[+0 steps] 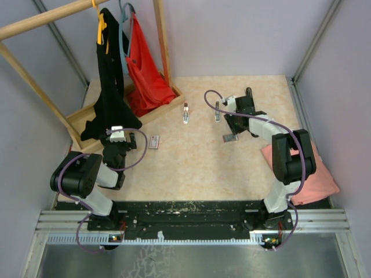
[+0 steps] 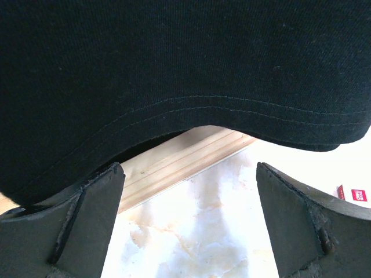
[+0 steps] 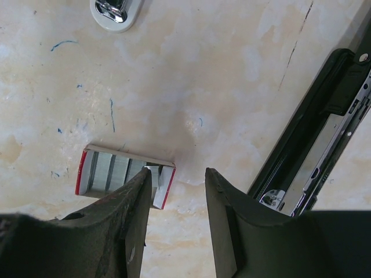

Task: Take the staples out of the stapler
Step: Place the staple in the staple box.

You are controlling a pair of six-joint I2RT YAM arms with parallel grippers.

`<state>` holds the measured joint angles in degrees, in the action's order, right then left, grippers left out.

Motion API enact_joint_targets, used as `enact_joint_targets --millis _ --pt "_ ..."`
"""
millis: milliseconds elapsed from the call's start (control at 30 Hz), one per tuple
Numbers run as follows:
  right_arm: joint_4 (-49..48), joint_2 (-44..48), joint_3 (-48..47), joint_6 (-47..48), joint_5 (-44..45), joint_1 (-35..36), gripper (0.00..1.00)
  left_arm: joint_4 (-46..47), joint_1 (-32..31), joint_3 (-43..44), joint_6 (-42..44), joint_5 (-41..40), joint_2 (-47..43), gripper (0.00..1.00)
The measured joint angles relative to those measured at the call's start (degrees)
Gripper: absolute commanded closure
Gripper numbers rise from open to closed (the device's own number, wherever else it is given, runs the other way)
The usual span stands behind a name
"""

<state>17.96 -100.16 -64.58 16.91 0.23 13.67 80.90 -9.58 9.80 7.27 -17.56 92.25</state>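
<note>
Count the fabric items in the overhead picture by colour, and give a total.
black garment: 1
red garment: 1
pink cloth: 1
Total: 3

Silver staples [image 3: 152, 171] lie flat near the opened black stapler [image 3: 301, 134].
</note>
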Motion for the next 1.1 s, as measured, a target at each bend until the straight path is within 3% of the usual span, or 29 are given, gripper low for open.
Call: enact_joint_targets --millis 1100 --pt "0.1 -2.3 0.1 1.1 0.3 0.0 0.58 0.0 0.0 0.0 0.0 0.0 0.0 0.0"
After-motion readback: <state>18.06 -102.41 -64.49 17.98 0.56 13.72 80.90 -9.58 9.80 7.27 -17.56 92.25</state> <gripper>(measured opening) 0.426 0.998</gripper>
